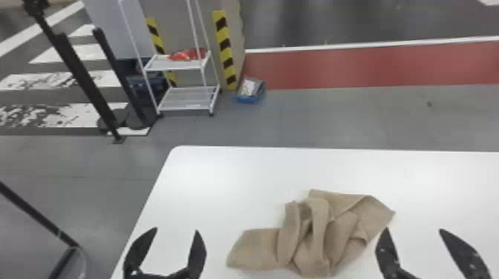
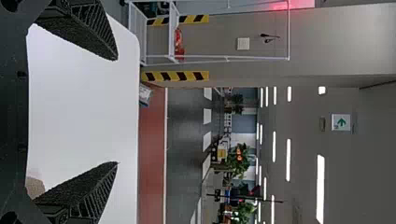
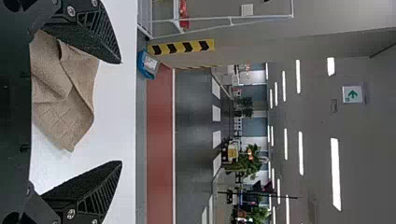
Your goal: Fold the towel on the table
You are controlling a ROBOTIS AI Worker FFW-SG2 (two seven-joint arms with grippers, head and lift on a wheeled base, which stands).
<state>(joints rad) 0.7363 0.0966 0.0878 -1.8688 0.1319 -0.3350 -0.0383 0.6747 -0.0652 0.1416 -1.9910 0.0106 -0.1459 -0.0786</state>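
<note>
- On the smooth, white, round-cornered table point(image 1: 222, 178), the matte tan towel point(image 1: 315, 237) lies crumpled in irregular folds.
- Left gripper point(image 1: 176, 229): jaws released; black fingers point(image 2: 81, 191) are tapered and ribbed.
- Right gripper point(image 1: 414, 229): jaws released, near the towel's edge.

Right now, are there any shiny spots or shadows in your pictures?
Head view: soft glare on the white table, darker shadows tucked in the folds of the towel; left wrist view: ceiling lights glowing as bright white strips, plus a red glow by the white rack; right wrist view: bright white light strips again.
</note>
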